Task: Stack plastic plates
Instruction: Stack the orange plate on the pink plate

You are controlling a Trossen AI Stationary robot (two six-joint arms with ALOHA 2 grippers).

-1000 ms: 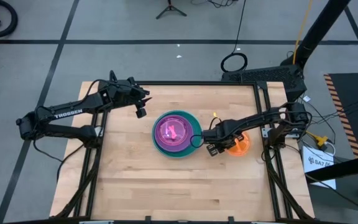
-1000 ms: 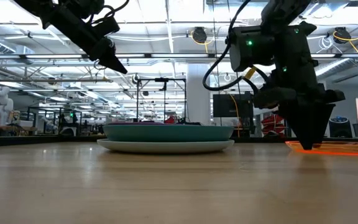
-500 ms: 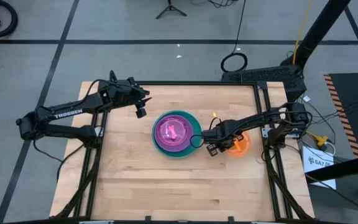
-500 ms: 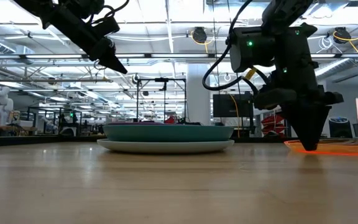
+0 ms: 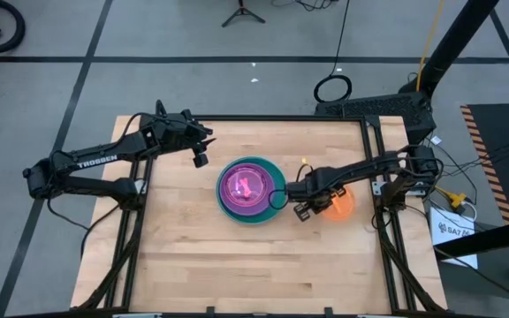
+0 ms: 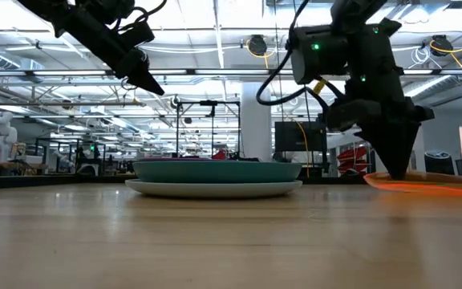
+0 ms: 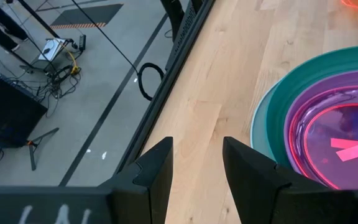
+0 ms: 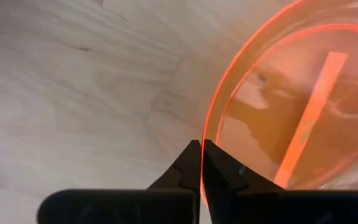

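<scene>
Right gripper (image 5: 306,200): in the high view I read it right of frame centre, at the left edge of the orange plate (image 5: 338,202). In the right wrist view the two fingers (image 8: 194,165) are pressed together with the plate's rim pinched between them, so I log this gripper as fully closed on the orange plate. In the low view the plate (image 6: 427,183) sits at the right of the frame with its gripped edge tilted slightly up off the table (image 6: 215,241).

Stack (image 5: 250,190): I see it at the centre of the high view, just left of the right gripper. The large teal plate (image 5: 275,172) shows as the outer ring, a purple plate (image 5: 226,203) sits inside it, and a pink plate (image 5: 246,185) lies on top. In the low view a pale plate (image 6: 213,189) lies under the teal one, resting on the table.

Left gripper (image 5: 201,152): it hangs in the upper left of the high view, above the table and apart from the stack. In the left wrist view its fingers (image 7: 157,171) stand apart with bare wood between them, holding nothing.
</scene>
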